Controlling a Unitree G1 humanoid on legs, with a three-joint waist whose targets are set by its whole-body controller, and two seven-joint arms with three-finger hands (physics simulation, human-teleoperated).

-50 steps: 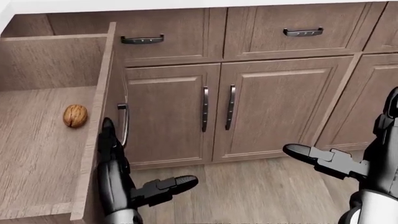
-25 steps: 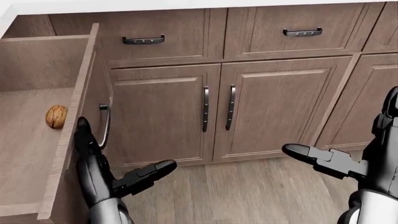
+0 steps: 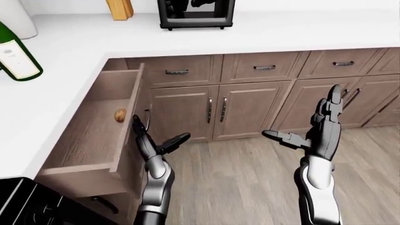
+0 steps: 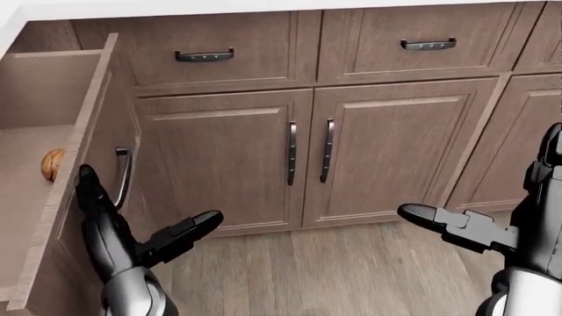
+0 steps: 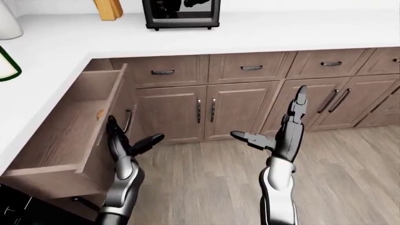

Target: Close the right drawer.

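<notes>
The open wooden drawer (image 3: 128, 123) sticks out from the left counter run, with a walnut (image 3: 120, 115) lying inside. In the head view its front panel (image 4: 74, 197) and dark handle (image 4: 121, 176) stand at the left edge. My left hand (image 4: 145, 201) is open, its fingers (image 4: 92, 197) flat against the drawer front just left of the handle, its thumb pointing right. My right hand (image 3: 309, 124) is open and empty, raised over the floor, far from the drawer.
Closed cabinet doors (image 4: 290, 151) and closed drawers (image 4: 202, 56) fill the wall ahead. On the white counter (image 3: 262, 33) stand a wine bottle (image 3: 15, 54), a black appliance (image 3: 195, 14) and a wooden block (image 3: 120, 8). Wood floor (image 3: 250, 187) lies below.
The drawer front has slid to the left in the head view, with my left hand staying against it. The walnut moved left with it. The cabinets and my right hand stayed put.
</notes>
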